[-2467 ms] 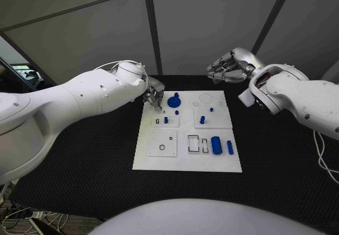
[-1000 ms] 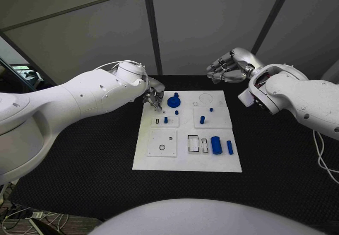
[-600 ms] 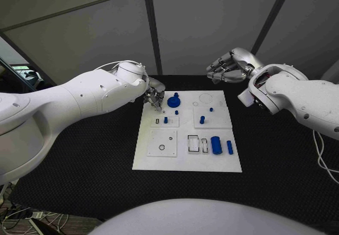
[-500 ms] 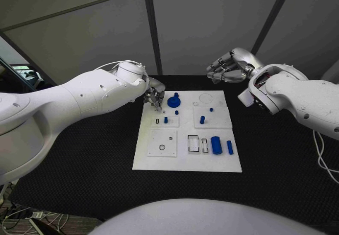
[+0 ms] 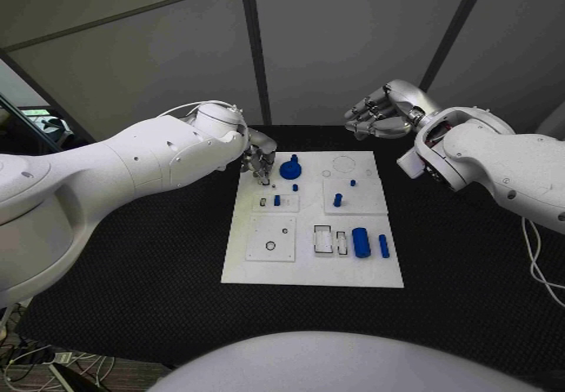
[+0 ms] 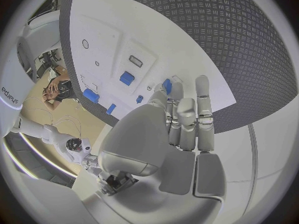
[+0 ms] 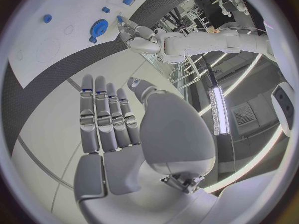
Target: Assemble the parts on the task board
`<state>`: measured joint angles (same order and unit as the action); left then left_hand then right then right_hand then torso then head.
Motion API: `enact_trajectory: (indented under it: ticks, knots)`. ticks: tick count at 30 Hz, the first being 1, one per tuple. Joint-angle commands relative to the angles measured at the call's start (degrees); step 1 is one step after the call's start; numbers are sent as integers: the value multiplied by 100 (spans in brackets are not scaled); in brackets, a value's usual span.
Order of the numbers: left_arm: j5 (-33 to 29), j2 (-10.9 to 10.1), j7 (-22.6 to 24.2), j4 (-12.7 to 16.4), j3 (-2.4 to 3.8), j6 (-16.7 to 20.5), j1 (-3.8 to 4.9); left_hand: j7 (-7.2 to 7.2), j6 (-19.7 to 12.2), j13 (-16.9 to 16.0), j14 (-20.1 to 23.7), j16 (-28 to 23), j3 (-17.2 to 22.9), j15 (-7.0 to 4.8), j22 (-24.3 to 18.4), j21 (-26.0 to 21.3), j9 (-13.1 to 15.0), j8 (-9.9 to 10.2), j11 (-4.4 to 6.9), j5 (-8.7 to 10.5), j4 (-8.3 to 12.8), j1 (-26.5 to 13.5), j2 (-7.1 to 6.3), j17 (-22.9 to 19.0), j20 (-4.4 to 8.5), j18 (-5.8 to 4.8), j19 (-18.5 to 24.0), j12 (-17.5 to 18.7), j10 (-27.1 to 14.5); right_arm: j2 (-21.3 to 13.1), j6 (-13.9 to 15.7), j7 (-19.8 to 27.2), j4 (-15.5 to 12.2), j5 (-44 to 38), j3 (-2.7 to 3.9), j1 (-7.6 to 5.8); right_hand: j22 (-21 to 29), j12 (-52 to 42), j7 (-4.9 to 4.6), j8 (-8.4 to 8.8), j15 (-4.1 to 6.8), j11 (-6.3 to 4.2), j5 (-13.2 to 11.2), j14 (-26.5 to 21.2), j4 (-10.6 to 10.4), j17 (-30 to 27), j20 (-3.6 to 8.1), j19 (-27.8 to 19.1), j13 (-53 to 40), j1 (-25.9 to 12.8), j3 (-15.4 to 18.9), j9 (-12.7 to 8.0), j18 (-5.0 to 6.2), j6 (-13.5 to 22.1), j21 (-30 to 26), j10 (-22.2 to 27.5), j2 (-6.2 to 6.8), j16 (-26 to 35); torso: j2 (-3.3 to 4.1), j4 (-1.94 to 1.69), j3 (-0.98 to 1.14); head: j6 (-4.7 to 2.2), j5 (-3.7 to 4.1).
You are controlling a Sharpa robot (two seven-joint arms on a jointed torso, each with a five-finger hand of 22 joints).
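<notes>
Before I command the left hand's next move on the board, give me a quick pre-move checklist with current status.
1. Left hand over the task board's far left corner, beside the blue gear: ok.
2. Left hand holds a part: cannot tell; a small blue piece sits at its fingertips, grip unclear.
3. Right hand off the board, fingers apart, holding nothing: ok.
4. Two blue cylinders lying at the board's right side, untouched: ok.
5. Target slot under the left hand: cannot tell, hidden by the fingers.

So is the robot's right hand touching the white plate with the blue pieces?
No: in the head view the right hand hangs above the black table, beyond the far edge of the white plate.
</notes>
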<state>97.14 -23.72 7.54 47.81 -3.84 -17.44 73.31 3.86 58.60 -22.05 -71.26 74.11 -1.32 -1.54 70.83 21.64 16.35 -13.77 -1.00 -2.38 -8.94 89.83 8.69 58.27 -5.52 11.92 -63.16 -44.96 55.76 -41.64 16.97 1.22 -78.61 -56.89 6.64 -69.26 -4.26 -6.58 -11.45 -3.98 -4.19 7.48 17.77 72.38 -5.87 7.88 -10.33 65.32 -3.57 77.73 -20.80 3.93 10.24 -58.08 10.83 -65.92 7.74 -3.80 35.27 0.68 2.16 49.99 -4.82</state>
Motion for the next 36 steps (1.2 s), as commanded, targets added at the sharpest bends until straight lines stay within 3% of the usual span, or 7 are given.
enact_trajectory:
  ticks: [1,10,24,28,32,33,36]
  knots:
    - [-236,-41,55,48,1,80,10,-18,51,35,-52,35,175,-6,29,47,224,-136,1,-31,106,67,35,22,55,-157,-17,68,77,3,-27,14,0,0,4,-10,9,19,-14,11,-35,26,31,12,-33,-10,-4,56,-5,-13,-23,-2,30,23,-40,-8,-35,6,0,-1,0,1,-2]
    - [-1754,-494,-596,535,12,350,69,32,50,104,-241,188,437,-31,145,155,365,-216,15,-32,177,-23,-77,282,93,-166,-96,206,279,-47,-19,4,-11,0,4,-10,9,19,-14,11,-35,26,31,12,-33,-10,-4,56,-5,-13,-23,-2,30,23,-40,-8,-35,6,-17,-38,4,1,-4]
    - [-3808,-1479,-2076,1879,0,1083,159,21,48,98,-443,380,955,-57,360,541,572,-386,41,-32,172,-313,-276,591,125,-214,-278,228,474,-84,-18,-20,7,0,3,-11,10,19,-14,11,-35,26,31,13,-35,-11,-4,58,-5,-13,-24,-2,30,23,-43,-8,-35,6,-72,-148,23,1,20]
    - [-4359,-1776,-2520,2342,-44,1649,136,7,56,82,-693,565,1799,-118,643,1240,753,-593,74,-27,255,-662,-709,881,186,-296,-634,204,609,-89,-18,-24,21,0,2,-11,10,19,-14,11,-35,26,31,13,-35,-11,-4,58,-5,-13,-24,-2,30,23,-43,-8,-35,6,-92,-175,31,1,9]
    - [-4817,-2008,-2931,2806,-117,2383,80,-57,45,-5,-941,732,4115,-174,834,1833,1039,-1070,123,-92,696,-1802,-1649,1209,202,-384,-897,42,829,-98,-49,-48,35,0,2,-11,11,20,-14,11,-36,27,30,13,-37,-13,-4,59,-5,-14,-22,-2,30,24,-45,-7,-32,6,-120,-226,34,1,16]
    - [-4906,-2040,-3001,2887,-137,2533,67,-60,58,-20,-968,755,4322,-178,846,1891,1075,-1140,164,-300,805,-1964,-1741,1253,209,-391,-919,20,855,-96,-61,-56,40,0,1,-11,11,20,-14,11,-36,27,30,13,-37,-13,-4,59,-5,-14,-22,-2,30,24,-45,-7,-32,6,-125,-234,35,1,8]
    - [-5099,-2094,-3158,3067,-195,2887,37,-79,63,-52,-1067,842,4679,-203,889,2142,1135,-1266,175,-431,1022,-2340,-1819,1417,245,-414,-1017,-12,912,-85,-93,-69,53,0,0,-11,12,21,-15,12,-37,28,29,12,-39,-14,-4,59,-4,-16,-21,-3,29,26,-47,-5,-29,7,-144,-254,40,1,-6]
